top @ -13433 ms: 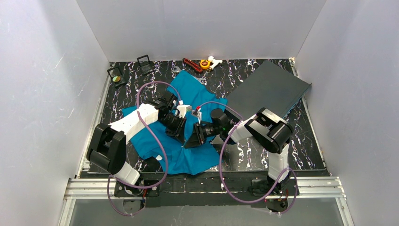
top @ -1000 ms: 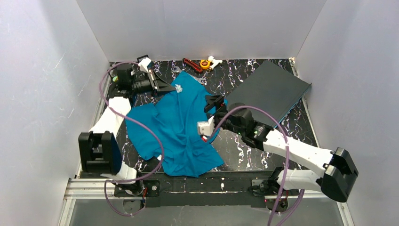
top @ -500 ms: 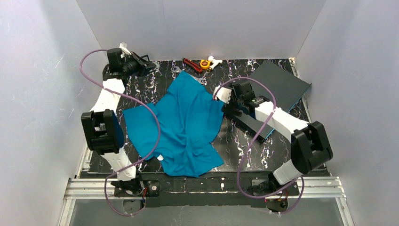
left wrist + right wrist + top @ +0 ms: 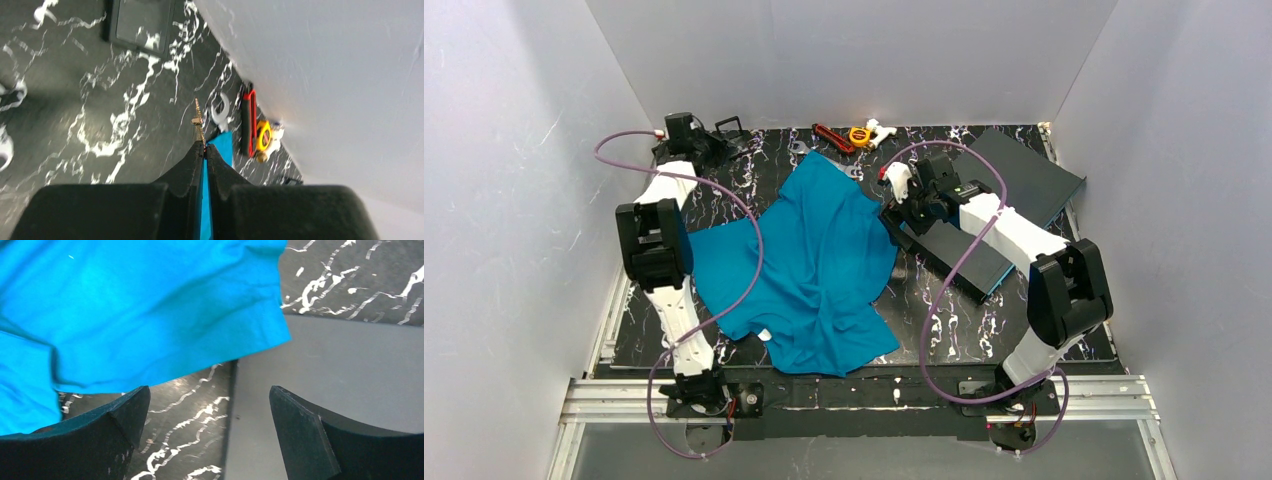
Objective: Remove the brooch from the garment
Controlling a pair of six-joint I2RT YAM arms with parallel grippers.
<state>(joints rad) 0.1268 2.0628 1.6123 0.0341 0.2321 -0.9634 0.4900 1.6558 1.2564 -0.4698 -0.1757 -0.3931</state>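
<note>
Two grippers: left gripper (image 4: 204, 148) pinches a thin gold brooch (image 4: 198, 118), edge-on, hard to read; right gripper (image 4: 208, 391) gapes wide over the shirt (image 4: 125, 305) edge.

— Where does the overhead camera sit?
— High above and behind the arm bases (image 4: 709, 395). It looks down and forward, from far enough back to take in the whole marbled table (image 4: 924, 310).
— And the left wrist one?
— Close behind the left gripper (image 4: 205, 150), aimed low across the table's far strip toward the back wall (image 4: 325, 75). It shares the yellow tape measure (image 4: 263, 136) with the overhead view.
— The right?
— Just above the right gripper (image 4: 208, 392), facing steeply down from very near. It shares the T-shirt (image 4: 140, 315) hem and the grey board (image 4: 340, 370) with the overhead view.
</note>
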